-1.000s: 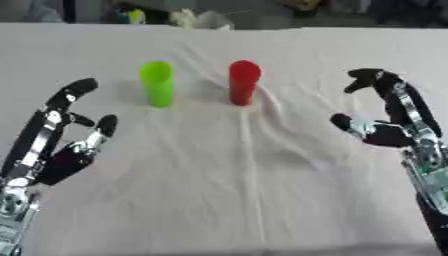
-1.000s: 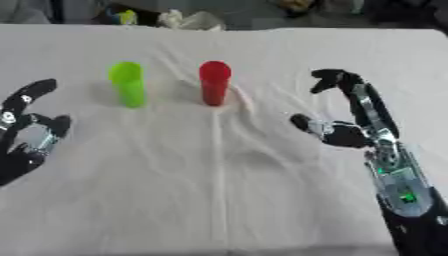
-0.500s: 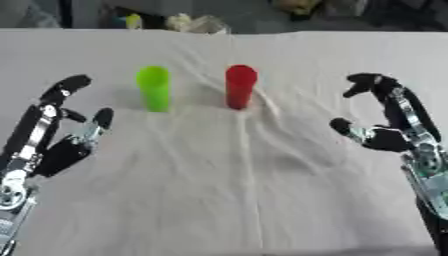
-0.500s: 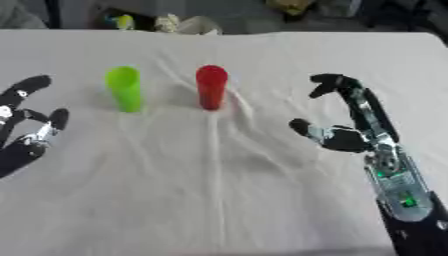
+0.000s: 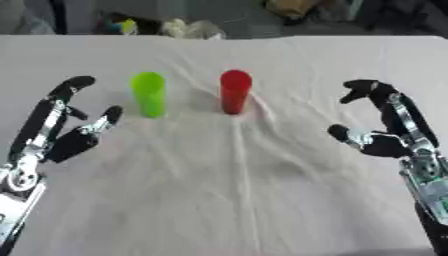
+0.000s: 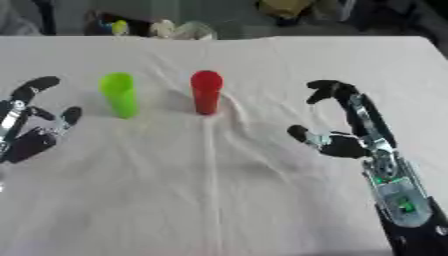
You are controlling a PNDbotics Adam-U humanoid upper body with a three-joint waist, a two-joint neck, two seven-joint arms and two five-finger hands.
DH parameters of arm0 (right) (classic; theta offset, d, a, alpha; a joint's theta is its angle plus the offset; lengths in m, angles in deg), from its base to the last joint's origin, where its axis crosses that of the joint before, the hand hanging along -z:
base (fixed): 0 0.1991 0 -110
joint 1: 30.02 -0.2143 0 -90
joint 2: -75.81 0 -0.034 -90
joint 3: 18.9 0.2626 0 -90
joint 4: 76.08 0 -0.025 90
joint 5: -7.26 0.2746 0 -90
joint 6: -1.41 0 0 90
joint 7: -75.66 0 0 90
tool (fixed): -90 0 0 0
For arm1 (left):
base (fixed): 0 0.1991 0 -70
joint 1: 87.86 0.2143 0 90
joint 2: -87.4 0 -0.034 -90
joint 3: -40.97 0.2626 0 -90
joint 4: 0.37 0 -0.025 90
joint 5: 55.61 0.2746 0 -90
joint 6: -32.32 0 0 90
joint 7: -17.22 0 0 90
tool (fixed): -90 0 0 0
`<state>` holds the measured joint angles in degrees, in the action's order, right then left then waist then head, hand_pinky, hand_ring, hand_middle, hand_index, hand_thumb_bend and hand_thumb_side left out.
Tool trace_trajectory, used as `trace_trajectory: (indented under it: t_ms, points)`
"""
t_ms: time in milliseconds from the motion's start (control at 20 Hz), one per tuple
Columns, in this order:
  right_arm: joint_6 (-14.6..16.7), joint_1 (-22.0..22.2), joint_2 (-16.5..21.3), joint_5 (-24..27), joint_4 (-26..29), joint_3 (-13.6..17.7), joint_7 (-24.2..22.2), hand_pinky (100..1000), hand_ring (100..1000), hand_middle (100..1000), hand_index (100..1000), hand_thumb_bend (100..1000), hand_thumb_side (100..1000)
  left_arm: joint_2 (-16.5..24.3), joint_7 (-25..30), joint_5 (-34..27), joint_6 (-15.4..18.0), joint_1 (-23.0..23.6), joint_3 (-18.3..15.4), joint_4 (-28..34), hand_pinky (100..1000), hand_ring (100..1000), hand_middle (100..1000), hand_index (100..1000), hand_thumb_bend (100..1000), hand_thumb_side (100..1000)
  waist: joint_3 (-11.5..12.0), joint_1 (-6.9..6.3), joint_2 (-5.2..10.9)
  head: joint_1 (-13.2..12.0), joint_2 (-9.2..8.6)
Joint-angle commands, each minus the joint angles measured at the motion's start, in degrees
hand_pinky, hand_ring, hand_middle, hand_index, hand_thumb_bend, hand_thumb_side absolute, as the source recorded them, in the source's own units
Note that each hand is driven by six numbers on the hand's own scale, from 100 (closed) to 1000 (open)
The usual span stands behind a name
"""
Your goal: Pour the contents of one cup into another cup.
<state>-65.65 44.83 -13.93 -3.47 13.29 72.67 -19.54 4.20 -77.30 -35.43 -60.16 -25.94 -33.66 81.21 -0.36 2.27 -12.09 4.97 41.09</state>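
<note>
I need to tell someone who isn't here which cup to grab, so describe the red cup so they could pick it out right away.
Start at the table covered in a wrinkled white cloth. Two upright cups stand side by side in its far half, apart from each other, between the robot's two open hands. The red cup is the one on the robot's right, nearer the right hand; its neighbour, the green cup, is bright green.

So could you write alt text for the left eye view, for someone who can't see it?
Two upright cups, a green cup and a red cup, stand side by side, apart, on a table under a wrinkled white cloth. The robot's left hand and right hand hover open at either side, touching neither cup.
</note>
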Motion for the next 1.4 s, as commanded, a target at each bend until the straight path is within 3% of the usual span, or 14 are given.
trace_trajectory:
  t_ms: [50,500,1400]
  points:
    - [0.19,-0.82,0.61,0.56,0.62,-0.03,-0.32,898,634,537,777,679,440,1.82,-0.79,0.65,0.77,-2.72,0.22,-3.6,625,1000,916,933,506,748,-0.34,-0.05,0.61,-0.36,-0.88]
    - [0.36,-1.46,0.31,0.87,0.65,-0.62,-0.97,899,633,536,776,679,444,1.27,-0.9,2.92,3.66,-8.07,1.28,-10.57,622,1000,905,931,566,735,-1.9,-0.09,0.17,-0.77,-1.78]
    - [0.64,-2.55,-0.23,1.27,0.77,-1.2,-1.71,900,631,534,776,679,446,1.37,-1.15,5.44,5.04,-11.65,2.28,-12.09,621,1000,900,932,552,711,-4.34,0.18,-1.41,-1.5,-3.83]
